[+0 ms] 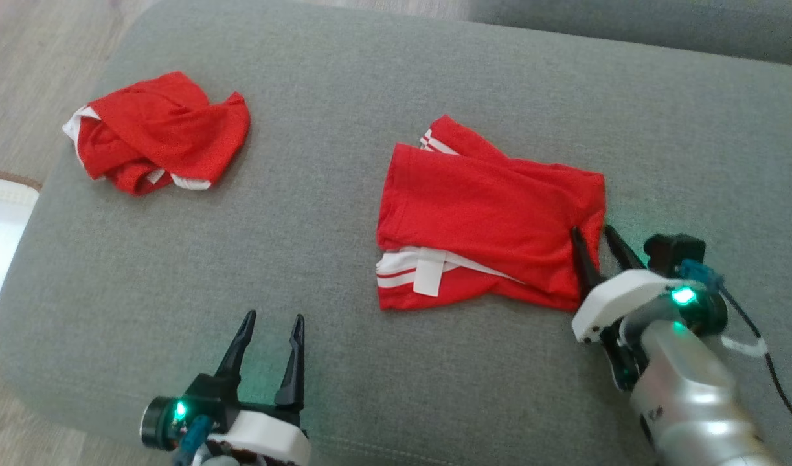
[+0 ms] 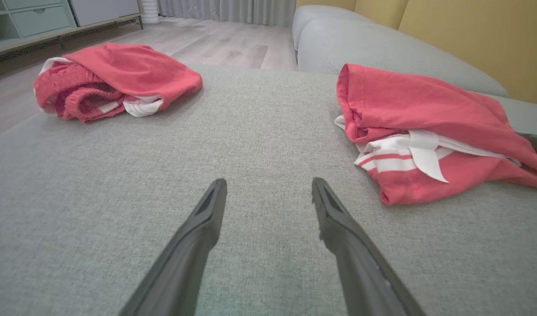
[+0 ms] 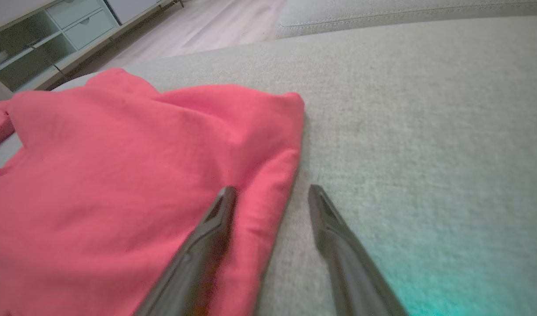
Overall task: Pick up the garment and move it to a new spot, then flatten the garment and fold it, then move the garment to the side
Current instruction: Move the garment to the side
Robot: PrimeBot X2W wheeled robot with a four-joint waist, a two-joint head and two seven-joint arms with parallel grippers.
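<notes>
1. On the grey sofa cushion [image 1: 344,97], just toward 3 o'clock from the middle of the head view, lies the folded red garment [image 1: 486,207], flat and in several layers.
2. Along its 6 o'clock edge, near the 7 o'clock corner, white-striped trim [image 1: 396,275] and a white tag [image 1: 431,272] peek out from under the top layer.
3. At 4 o'clock in the head view, the right gripper [image 1: 591,230] meets the garment's 3 o'clock edge, fingers pointing toward 12.
4. Its jaws stand apart and released, straddling that edge. In the right wrist view one finger [image 3: 207,237] lies over the red cloth and the other rests above bare cushion just beside the hem. The cloth is not clamped.
5. At 7 o'clock in the head view, the left gripper [image 1: 274,317] holds its jaws wide and released over bare cushion, well apart from both pieces of clothing. Whether its tips touch the cushion I cannot tell.
6. At 10 o'clock, near the cushion's corner, a crumpled red garment [image 1: 162,129] sits in a heap with white trim showing, well apart from the folded one.
7. Beyond the cushion at 11 o'clock is pale wooden floor [image 1: 39,39]. The left wrist view shows a pale green cabinet [image 2: 35,17] at its 11 o'clock.
</notes>
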